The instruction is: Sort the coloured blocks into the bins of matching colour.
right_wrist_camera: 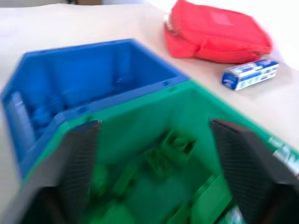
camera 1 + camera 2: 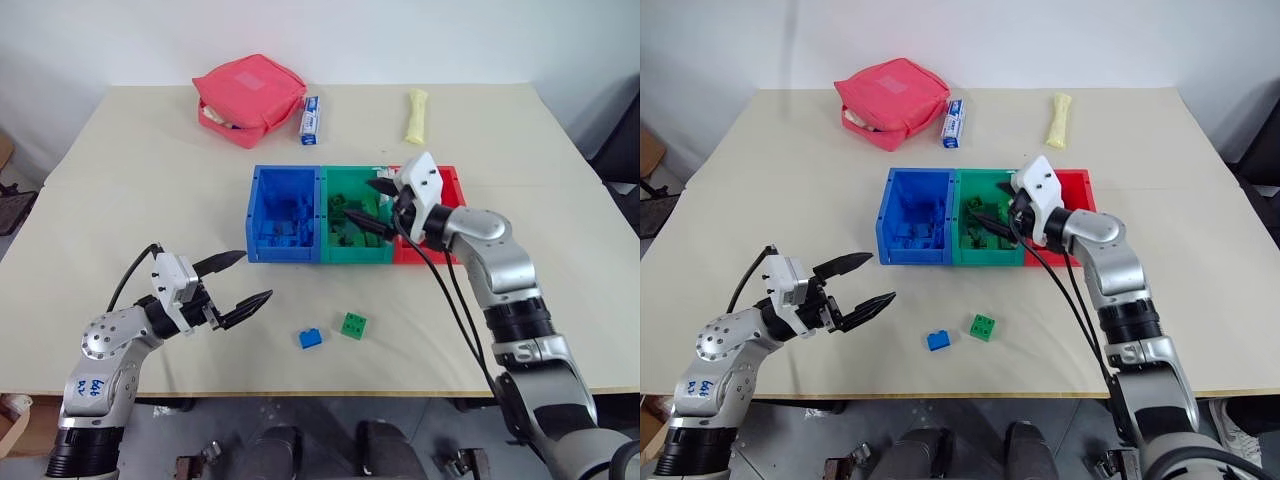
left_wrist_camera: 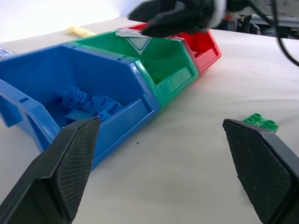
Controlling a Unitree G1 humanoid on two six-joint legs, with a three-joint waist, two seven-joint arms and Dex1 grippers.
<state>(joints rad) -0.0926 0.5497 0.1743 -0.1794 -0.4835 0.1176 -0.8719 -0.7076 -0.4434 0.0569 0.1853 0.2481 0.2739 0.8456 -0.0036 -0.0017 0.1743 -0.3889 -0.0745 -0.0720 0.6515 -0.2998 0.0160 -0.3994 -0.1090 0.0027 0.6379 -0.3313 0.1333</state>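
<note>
Nearest on the worktop, a blue block and a green block lie loose beside the left end effector, spread wide and empty. Farther, the right end effector, parted and empty, hovers over the green bin, between the blue bin and half-hidden red bin. Beyond, the tube's lettering is illegible.

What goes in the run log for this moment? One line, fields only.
right tool: open over green bin | left tool: open, empty | table: blue block, green block

Head stereo looking down, wrist views close on bins
</note>
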